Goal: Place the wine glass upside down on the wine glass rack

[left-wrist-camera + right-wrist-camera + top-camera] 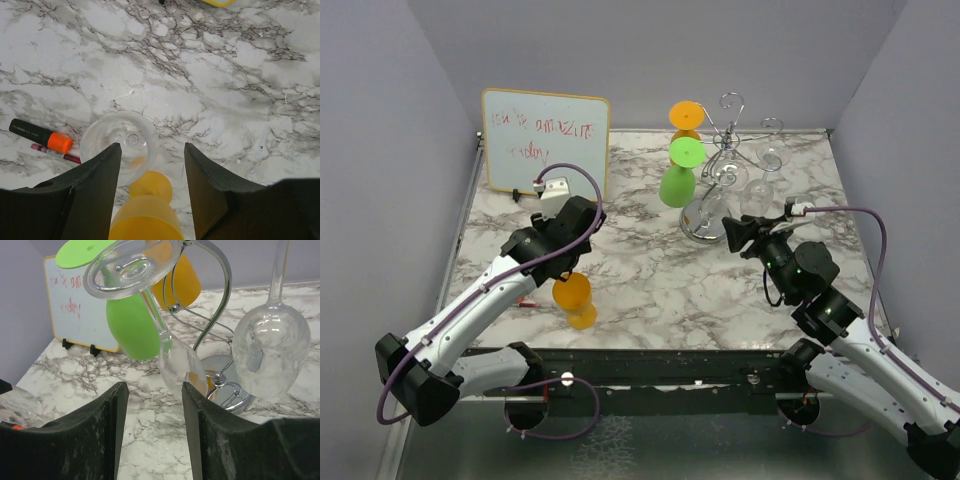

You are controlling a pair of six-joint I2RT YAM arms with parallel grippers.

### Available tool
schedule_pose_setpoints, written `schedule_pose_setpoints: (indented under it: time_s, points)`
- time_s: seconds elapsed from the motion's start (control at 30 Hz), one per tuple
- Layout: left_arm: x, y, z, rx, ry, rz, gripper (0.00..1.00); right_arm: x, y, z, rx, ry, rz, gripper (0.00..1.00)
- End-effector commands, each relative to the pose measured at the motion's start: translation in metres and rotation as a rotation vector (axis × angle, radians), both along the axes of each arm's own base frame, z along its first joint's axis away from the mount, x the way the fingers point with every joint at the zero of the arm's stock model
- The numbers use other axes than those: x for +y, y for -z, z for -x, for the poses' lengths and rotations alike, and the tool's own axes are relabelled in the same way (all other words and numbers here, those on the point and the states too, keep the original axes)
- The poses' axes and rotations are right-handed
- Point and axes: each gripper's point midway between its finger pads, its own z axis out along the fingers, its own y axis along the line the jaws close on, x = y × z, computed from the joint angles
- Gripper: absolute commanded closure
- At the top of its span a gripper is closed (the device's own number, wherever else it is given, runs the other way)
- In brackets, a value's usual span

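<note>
The wine glass rack (pixel 720 165) stands at the back right on its round chrome base (pixel 231 386). A green glass (pixel 678 180), an orange glass (pixel 686 114) and clear glasses (pixel 272 347) hang from it upside down. One more clear glass (pixel 167 347) hangs tilted in front. My right gripper (pixel 154 390) is open and empty just before the base. An orange wine glass (pixel 145 212) stands on the table below my left gripper (pixel 152 150). A clear wine glass (pixel 120 142) rests on the table beyond.
A green marker with an orange cap (pixel 41 136) and a red pen (pixel 55 152) lie left of the clear glass. A whiteboard (pixel 546 140) stands at the back left. Grey walls close in the marble table (pixel 650 280) on three sides.
</note>
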Motion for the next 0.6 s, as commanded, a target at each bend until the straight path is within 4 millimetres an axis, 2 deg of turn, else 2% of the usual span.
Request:
schedule_pose_setpoints:
  time_s: [0.0,0.13,0.27,0.43,0.57]
  points:
    - [0.001,0.024,0.007,0.074,-0.017,-0.011,0.46,0.0,-0.006,0.001,0.004,0.002,-0.017,0.48]
    - [0.0,0.041,0.007,0.111,-0.02,-0.03,0.48,-0.001,-0.005,0.002,0.012,0.004,-0.022,0.48]
    - [-0.003,0.055,0.005,0.136,-0.01,-0.047,0.57,-0.002,-0.003,0.002,0.016,0.007,-0.027,0.48]
    - [-0.01,0.052,-0.003,0.12,0.022,-0.045,0.77,-0.002,-0.002,0.003,0.033,0.006,-0.042,0.48]
    - [-0.026,0.04,-0.011,0.093,0.096,-0.002,0.93,0.001,0.001,0.003,0.071,0.007,-0.073,0.48]
